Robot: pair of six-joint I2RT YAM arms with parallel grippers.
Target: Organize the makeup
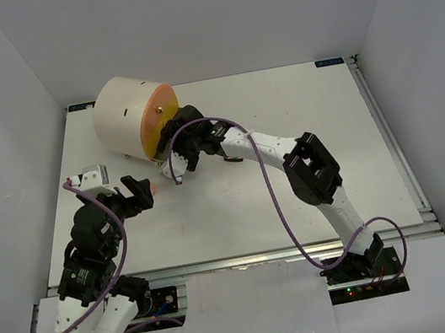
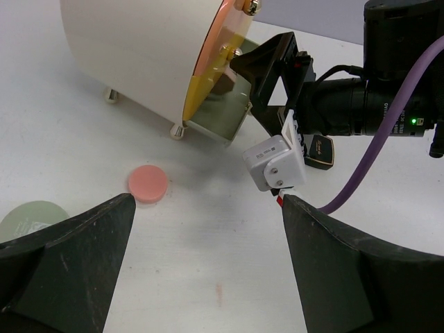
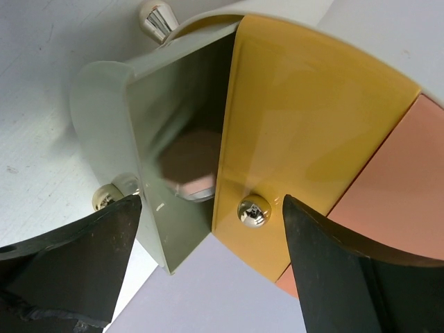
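Inside the open pale-green compartment (image 3: pixel 104 104) at the foot of the cylinder (image 1: pixel 123 110) lies a brown eight-sided piece of makeup (image 3: pixel 189 163). Its broad face and a lit pink part show, but what it is cannot be told. The compartment stands out beside its yellow front (image 3: pixel 305 118), which carries a small silver knob (image 3: pixel 253 211); a peach front (image 3: pixel 395 194) sits next to the yellow one.

The right hand (image 3: pixel 211 205) hovers at this opening with its fingers (image 3: pixel 76 270) spread wide, released and grasping nothing.

A pink pad (image 2: pixel 148 184) lies flat on the white surface (image 1: pixel 300 119), near the cylinder's little feet and apart from them. A black-gold compact (image 2: pixel 320 151) rests on the surface under the right arm's wrist.

The left hand (image 2: pixel 208 201) hangs high over the surface, facing the cylinder's front, its fingers (image 2: pixel 69 257) fully parted and empty. The pink pad lies ahead of it, toward its left finger. A pale green disc (image 2: pixel 31 216) lies beside that finger, partly hidden by it.
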